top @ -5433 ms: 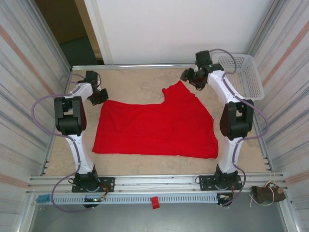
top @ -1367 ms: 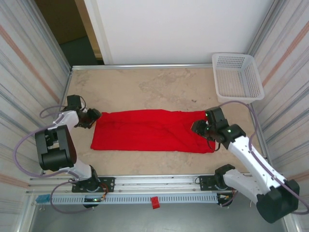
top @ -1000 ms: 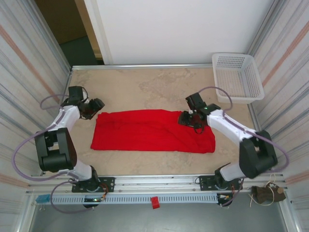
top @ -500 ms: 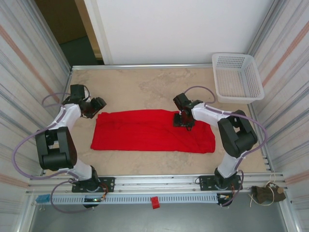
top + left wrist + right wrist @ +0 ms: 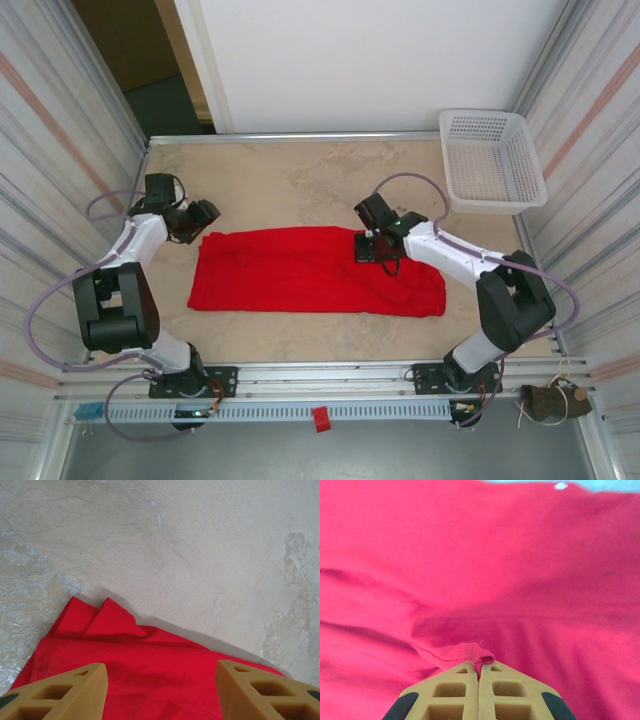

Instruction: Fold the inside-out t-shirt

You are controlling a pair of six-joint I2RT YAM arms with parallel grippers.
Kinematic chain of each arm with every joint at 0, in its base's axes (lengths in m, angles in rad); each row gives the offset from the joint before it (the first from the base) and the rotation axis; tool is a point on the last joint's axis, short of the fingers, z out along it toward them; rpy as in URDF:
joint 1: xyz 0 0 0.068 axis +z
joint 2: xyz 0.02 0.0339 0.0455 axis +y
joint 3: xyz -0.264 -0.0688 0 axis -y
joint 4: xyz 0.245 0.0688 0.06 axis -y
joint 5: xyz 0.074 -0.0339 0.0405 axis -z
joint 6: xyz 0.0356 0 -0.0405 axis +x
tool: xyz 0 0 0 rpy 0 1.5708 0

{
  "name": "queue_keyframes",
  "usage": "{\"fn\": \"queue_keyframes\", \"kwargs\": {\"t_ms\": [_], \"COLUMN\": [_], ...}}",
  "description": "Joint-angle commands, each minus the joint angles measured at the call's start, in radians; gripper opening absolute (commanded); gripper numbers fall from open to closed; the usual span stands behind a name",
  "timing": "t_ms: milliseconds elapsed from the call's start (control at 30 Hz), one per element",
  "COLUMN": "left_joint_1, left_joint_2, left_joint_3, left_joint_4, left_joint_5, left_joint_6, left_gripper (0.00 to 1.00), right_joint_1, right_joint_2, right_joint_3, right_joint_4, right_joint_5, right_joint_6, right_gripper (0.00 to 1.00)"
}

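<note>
Here, right fingers (image 5: pixel 451 692) pinch a ridge of t-shirt (image 5: pixel 485 555).

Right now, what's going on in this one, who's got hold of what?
Two robot arms are working on a red t-shirt that lies as a long flat band across the table. The right gripper is shut on a small pinch of fabric near the band's far edge, right of its middle. The left gripper is open, poised over the shirt's far left corner without gripping it. A white basket sits at the table's far right corner.
</note>
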Motion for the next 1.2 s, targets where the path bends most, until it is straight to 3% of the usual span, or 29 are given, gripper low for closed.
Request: {"fn": "queue_keyframes", "kwargs": {"t_ms": [0,67,133,233,367,533,633,700,767,833,1000,1167], "left_joint_1": [0.002,0.001,0.002,0.001,0.002,0.001,0.0,-0.001,-0.004,-0.007,-0.008,-0.008], "left_joint_2": [0.003,0.003,0.001,-0.005,0.001,0.004,0.0,-0.003,-0.007,-0.012,-0.018,-0.008], "left_joint_3": [0.025,0.025,0.027,0.034,0.043,0.045,0.044,0.042,0.042,0.042,0.044,0.047], "left_joint_4": [-0.017,-0.018,-0.023,-0.035,-0.038,-0.04,-0.04,-0.039,-0.038,-0.039,-0.036,-0.03], "left_joint_5": [0.009,0.012,0.014,0.008,0.004,0.007,0.005,0.004,0.004,0.004,0.003,0.01], "left_joint_6": [0.018,0.017,0.019,0.029,0.032,0.028,0.025,0.023,0.02,0.016,0.016,0.012], "left_gripper": [0.59,0.59,0.59,0.59,0.59,0.59,0.59,0.59,0.59,0.59,0.59,0.59], "right_joint_1": [0.089,0.153,0.219,0.285,0.183,0.029,-0.009,-0.03,-0.038,-0.034,0.056,0.185], "right_joint_2": [-0.021,-0.031,-0.063,-0.172,-0.277,-0.222,-0.116,-0.036,0.047,0.104,0.13,0.035], "right_joint_3": [-0.041,-0.05,-0.055,-0.078,-0.127,-0.124,-0.059,-0.02,0.011,0.026,-0.006,-0.06], "right_joint_4": [-0.05,-0.076,-0.119,-0.153,-0.136,-0.042,-0.011,0.002,0.009,0.012,0.008,-0.052], "right_joint_5": [-0.001,-0.001,0.011,0.043,0.058,-0.023,-0.032,-0.043,-0.047,-0.062,-0.09,-0.082], "right_joint_6": [0.089,0.131,0.169,0.209,0.219,0.163,0.132,0.12,0.12,0.12,0.132,0.194], "right_gripper": [0.0,0.05,0.23,0.39,0.46,0.46,0.44,0.32,0.13,0.03,0.01,0.0]}}
